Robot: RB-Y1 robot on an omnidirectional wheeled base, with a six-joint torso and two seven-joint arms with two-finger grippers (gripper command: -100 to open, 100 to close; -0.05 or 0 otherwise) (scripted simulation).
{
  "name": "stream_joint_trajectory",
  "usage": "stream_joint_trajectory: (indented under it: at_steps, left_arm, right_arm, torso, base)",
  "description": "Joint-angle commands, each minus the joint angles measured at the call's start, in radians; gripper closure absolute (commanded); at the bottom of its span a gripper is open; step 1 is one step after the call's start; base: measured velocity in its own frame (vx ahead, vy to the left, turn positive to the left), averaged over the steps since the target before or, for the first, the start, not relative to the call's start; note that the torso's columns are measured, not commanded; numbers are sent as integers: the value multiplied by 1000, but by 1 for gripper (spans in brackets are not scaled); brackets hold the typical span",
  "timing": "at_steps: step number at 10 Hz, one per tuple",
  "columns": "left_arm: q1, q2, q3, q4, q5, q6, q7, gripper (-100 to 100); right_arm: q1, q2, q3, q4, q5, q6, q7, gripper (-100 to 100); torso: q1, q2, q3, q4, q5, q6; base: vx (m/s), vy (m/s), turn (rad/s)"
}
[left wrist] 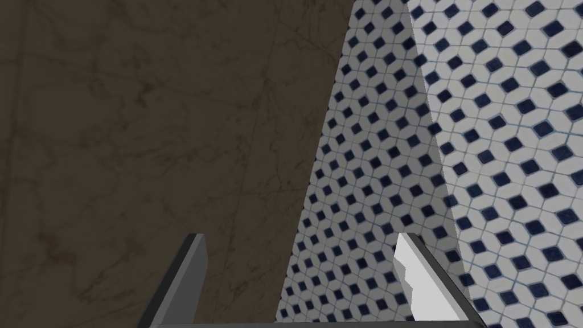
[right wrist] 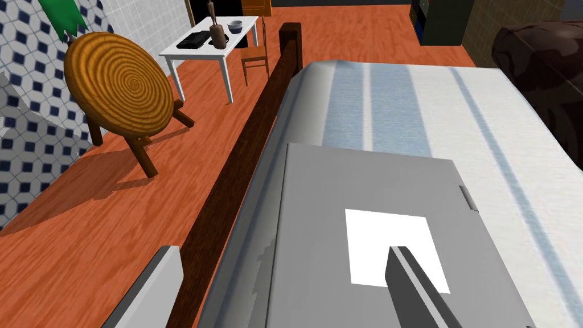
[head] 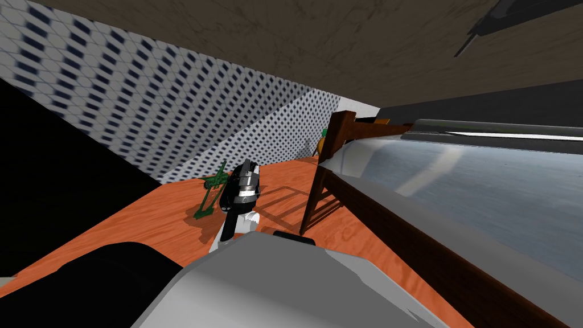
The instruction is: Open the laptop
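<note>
Grey laptop [right wrist: 376,188], with a white rectangle on its top. White bed cover [right wrist: 484,114] under it, with pale blue stripes running to the far end. Dark brown bed rail [right wrist: 245,171] on the left. Orange-red floor [right wrist: 74,239], wood-grained. White wall tiles [left wrist: 484,142] with dark blue diamonds. Golden-brown round board [right wrist: 116,85] on brown legs, ringed in a darker spiral. White desk [right wrist: 239,37] far off. Green stand [head: 208,196] on the floor near the left wall.
</note>
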Motion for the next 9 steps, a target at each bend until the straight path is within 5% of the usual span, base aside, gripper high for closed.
stream_joint_trajectory:
  at_steps: [1, 3, 4, 9]
  left_arm:
    - [0, 0, 0, 0, 0, 0, 0, 0]
    - [0, 0, 0, 0, 0, 0, 0, 0]
    - [0, 0, 0, 0, 0, 0, 0, 0]
    - [0, 0, 0, 0, 0, 0, 0, 0]
  right_arm:
    - [-34, -9, -10, 30, -18, -53, 46, -100]
    - [-42, -8, -9, 29, -19, -56, 49, -100]
    - [-43, -8, -10, 31, -19, -61, 52, 0]
    - [-43, -8, -10, 31, -19, -60, 52, 0]
  torso:
    - [1, 0, 0, 0, 0, 0]
    - [0, 1, 0, 0, 0, 0]
    - [0, 2, 1, 0, 0, 0]
    - [-1, 0, 0, 0, 0, 0]
  base:
    - [65, -17, 8]
    - [50, -14, 3]
    - [5, -1, 1]
    - [0, 0, 0]
